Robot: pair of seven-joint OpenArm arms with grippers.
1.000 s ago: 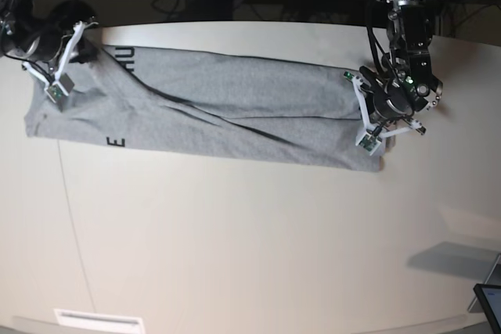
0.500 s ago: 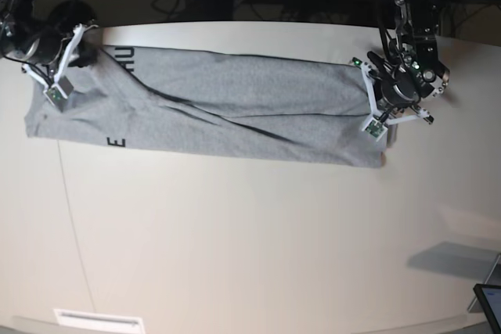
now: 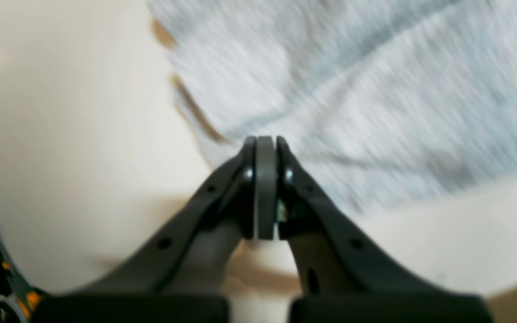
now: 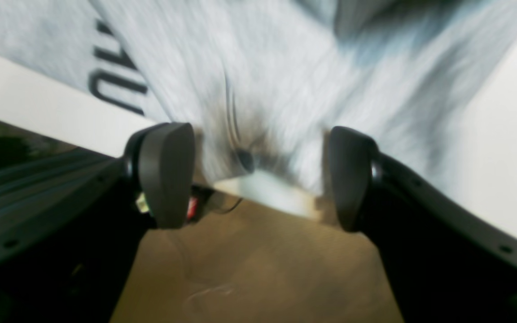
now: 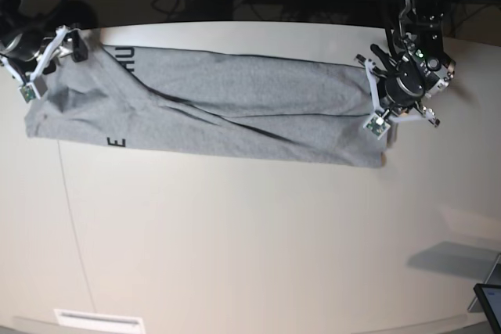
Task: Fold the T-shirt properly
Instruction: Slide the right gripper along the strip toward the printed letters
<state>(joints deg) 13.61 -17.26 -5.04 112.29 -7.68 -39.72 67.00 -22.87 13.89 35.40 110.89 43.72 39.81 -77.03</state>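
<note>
Light heather-grey cotton T-shirt [image 5: 227, 107] lying as a long folded band on the pale surface [image 5: 258, 240] between both grippers, right gripper [image 4: 258, 177] spread wide just off its lettered end, left gripper [image 3: 266, 148] pinched shut, empty, beside the other end, probably repositioning.

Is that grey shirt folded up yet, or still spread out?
Partly folded: the T-shirt lies as one long narrow band across the table, not a compact stack.
</note>
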